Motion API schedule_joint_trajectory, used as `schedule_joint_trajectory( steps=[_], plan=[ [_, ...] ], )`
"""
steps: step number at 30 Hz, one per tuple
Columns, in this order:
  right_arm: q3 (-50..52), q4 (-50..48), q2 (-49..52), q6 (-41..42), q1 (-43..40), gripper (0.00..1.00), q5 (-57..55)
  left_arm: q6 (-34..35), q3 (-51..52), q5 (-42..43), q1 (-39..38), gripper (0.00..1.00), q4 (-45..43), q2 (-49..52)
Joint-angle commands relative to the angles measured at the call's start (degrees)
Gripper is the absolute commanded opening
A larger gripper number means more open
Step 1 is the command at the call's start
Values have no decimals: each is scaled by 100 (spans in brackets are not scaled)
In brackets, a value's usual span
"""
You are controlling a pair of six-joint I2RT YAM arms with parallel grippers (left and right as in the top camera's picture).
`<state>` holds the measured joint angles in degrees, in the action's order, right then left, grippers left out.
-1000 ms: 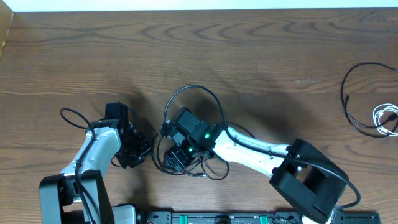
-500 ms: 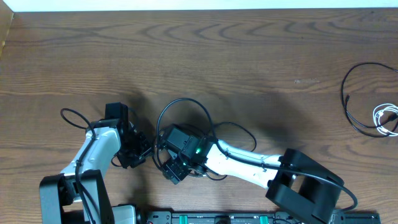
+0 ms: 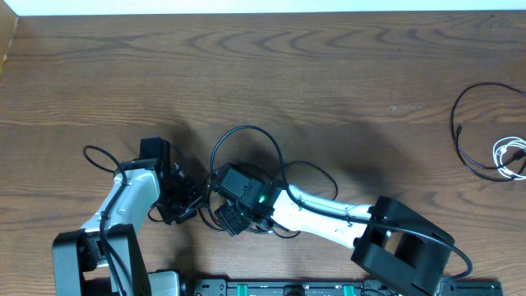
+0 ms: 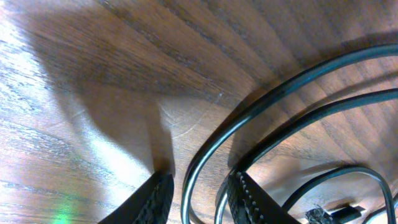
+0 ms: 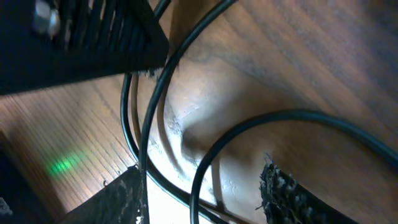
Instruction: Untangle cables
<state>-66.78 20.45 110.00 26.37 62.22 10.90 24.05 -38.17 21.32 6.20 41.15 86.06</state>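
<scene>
The knot of thin black rubber-sheathed cables (image 3: pixel 246 128) lies at about 6 o'clock on the dark brown wood-grain tabletop (image 3: pixel 329 66), close to the robot's edge. One open loop arches toward 12 o'clock and smaller coils are bunched under the two wrists. Well apart at 3 o'clock sit a lone black cable loop (image 3: pixel 454 122) and a small white coiled cable (image 3: pixel 509 154), seemingly already freed. The left gripper (image 4: pixel 202 198) is low over the wood at the knot's 9 o'clock side with its jaws partly spread and two glossy round strands running between them. Whether they actually bite those strands cannot be told. The right gripper (image 5: pixel 205 196) has its jaws spread wide astride several strands that curve between its ribbed, worn-looking fingertips (image 5: pixel 289 193) with one strand lying against the left fingertip. The step in hand looks like anchoring one strand on the left while the right takes another to draw it out. To do that well, the right should close on a single strand rather than the pair crossing beneath it, then pull slowly toward 3 o'clock, along the table and away from the left wrist. That way the loops slide open instead of cinching. The cords are slick, springy and far thinner than the fingers, so they may roll out of a shallow pinch. The smooth varnished grain offers little drag, so the whole bundle could follow the pull unless the left holds firm.
</scene>
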Motion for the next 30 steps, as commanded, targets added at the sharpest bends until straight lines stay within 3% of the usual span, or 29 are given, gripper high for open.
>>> schedule_joint_trajectory(
  steps=[1,4,7,10,13,23,30],
  plan=[
    [13,-105,63,190,13,62,142,28,57,74,-17,36,13,42],
    [13,-236,63,190,13,68,411,28,57,35,-17,34,-109,42],
    [13,-328,72,190,15,72,433,31,57,11,-17,15,-286,42],
    [15,-444,151,254,15,72,426,79,57,11,-17,9,-306,42],
    [15,-459,348,535,13,61,428,227,57,13,-20,8,-282,42],
    [15,-463,422,636,15,53,400,682,57,76,-369,8,-179,42],
    [15,-656,621,636,70,62,407,931,57,76,-752,8,-201,42]
  ],
)
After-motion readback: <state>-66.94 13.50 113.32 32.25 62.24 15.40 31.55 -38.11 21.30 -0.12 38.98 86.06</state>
